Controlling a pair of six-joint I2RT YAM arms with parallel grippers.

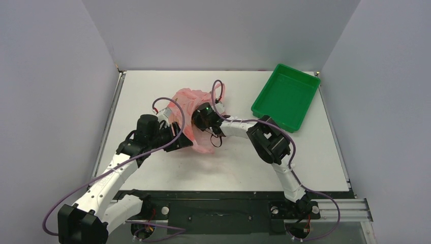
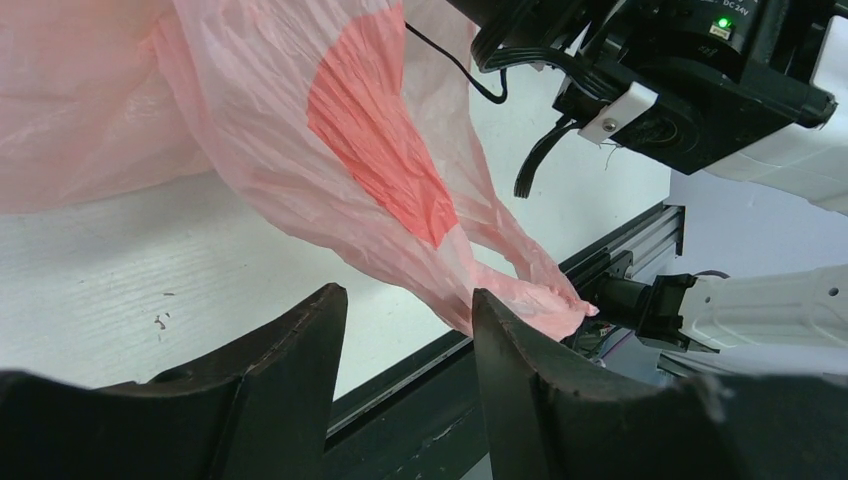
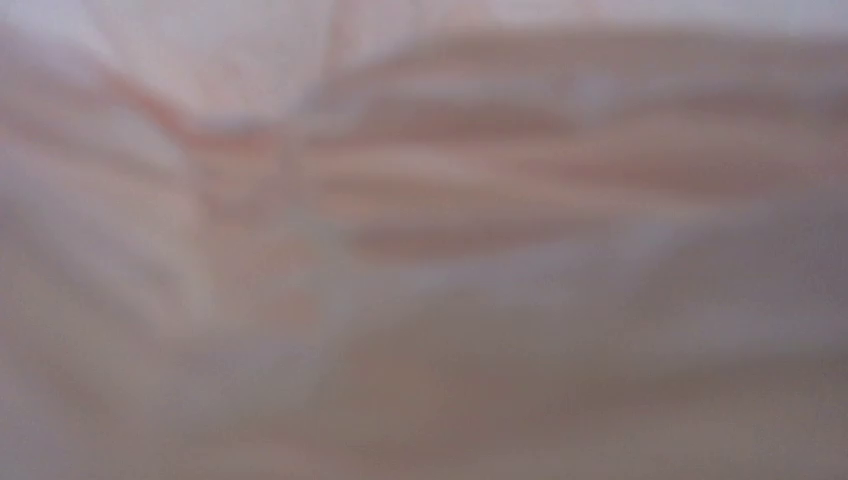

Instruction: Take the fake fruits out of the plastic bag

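We see the bag (image 1: pixel 189 100) at one o'clock of our spread, empty left fingers (image 2: pixel 290 350); our right fingers (image 1: pixel 200 122), against its folds, we cannot tell.

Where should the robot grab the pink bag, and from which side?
Probably the thin bunched tail of the plastic bag, nearest the left claw. It is gathered narrow enough to pinch, while the rest is loose, wide film. Come from the left, with the claw straddling it.

Noted both arms extended forward, converging; found left gripper (image 2: pixel 408 300) jaws parted; could not determine right gripper (image 1: pixel 199 121) state.
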